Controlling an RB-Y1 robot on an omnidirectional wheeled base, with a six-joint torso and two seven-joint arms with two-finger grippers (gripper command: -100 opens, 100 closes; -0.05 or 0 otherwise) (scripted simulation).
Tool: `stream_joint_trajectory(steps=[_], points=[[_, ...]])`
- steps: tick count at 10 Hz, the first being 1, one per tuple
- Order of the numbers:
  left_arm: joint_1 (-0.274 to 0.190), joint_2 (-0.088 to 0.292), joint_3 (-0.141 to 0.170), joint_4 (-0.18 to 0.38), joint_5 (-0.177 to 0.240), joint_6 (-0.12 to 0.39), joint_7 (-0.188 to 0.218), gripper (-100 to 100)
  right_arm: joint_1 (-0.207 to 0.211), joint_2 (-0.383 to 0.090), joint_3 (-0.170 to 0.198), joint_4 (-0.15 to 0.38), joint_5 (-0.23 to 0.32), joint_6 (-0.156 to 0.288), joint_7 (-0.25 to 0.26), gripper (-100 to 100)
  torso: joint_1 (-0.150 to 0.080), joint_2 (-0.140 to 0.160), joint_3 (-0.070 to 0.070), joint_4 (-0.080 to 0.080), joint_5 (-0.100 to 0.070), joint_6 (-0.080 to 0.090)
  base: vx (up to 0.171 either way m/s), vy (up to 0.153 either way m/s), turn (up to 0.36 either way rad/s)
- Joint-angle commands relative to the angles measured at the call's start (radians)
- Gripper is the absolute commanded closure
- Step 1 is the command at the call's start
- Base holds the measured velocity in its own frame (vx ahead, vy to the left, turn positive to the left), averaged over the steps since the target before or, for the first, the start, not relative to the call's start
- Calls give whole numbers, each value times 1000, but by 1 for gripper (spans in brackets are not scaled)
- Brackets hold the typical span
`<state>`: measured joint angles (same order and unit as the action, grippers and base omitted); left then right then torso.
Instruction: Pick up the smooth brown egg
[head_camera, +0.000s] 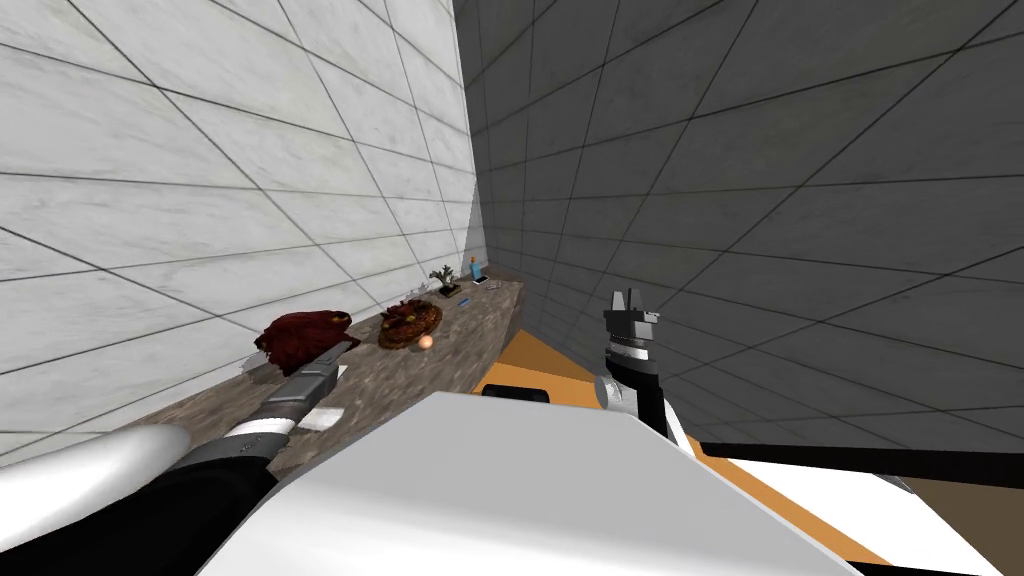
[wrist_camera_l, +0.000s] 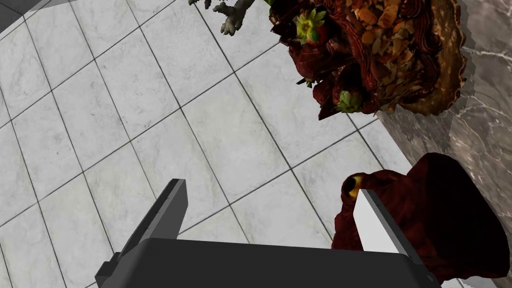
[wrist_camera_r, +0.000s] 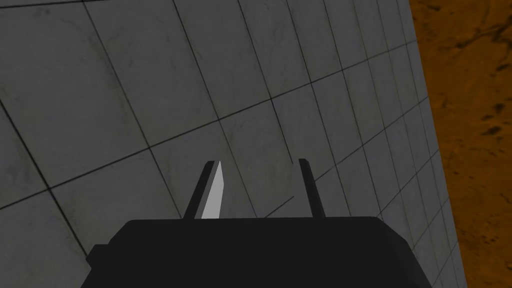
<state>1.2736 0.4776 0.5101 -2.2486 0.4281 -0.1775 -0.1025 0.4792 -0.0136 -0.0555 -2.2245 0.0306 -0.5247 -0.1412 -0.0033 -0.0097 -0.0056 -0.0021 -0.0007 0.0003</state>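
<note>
A small, smooth, pale brown egg (head_camera: 426, 342) lies on the marbled counter (head_camera: 470, 340), just in front of a brown tart topped with strawberries (head_camera: 409, 323). My left gripper (head_camera: 343, 349) reaches over the counter short of the egg, beside a dark red lumpy object (head_camera: 300, 338). In the left wrist view this gripper (wrist_camera_l: 272, 210) is open and holds nothing, with the dark red object (wrist_camera_l: 445, 215) against one finger and the tart (wrist_camera_l: 390, 55) further ahead. My right gripper (head_camera: 628, 298) is raised off to the right of the counter; its fingers (wrist_camera_r: 214, 192) stand apart with nothing between them.
The counter runs along the light tiled wall (head_camera: 200, 200) into the corner. At its far end stand a small plant (head_camera: 445, 277), a blue bottle (head_camera: 475, 268) and small flat items. A white sheet (head_camera: 322, 418) lies near my left forearm. Orange floor (head_camera: 545, 360) lies beside the counter.
</note>
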Motion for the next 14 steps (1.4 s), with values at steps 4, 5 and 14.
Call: stream_joint_trajectory(steps=[4,5,14], points=[[129,84,-31,61,27,20,17,-100,0,0,0,0,0,0,0,0,1,2,1,0,0,-1,141,-11,-111],[162,114,-44,77,37,35,25,-100,0,0,0,0,0,0,0,0,1,2,1,0,0,0,180,-37,-201],[366,263,-190,179,80,132,78,-100,0,0,0,0,0,0,0,0,0,-1,-1,0,0,-1,172,-9,-122]])
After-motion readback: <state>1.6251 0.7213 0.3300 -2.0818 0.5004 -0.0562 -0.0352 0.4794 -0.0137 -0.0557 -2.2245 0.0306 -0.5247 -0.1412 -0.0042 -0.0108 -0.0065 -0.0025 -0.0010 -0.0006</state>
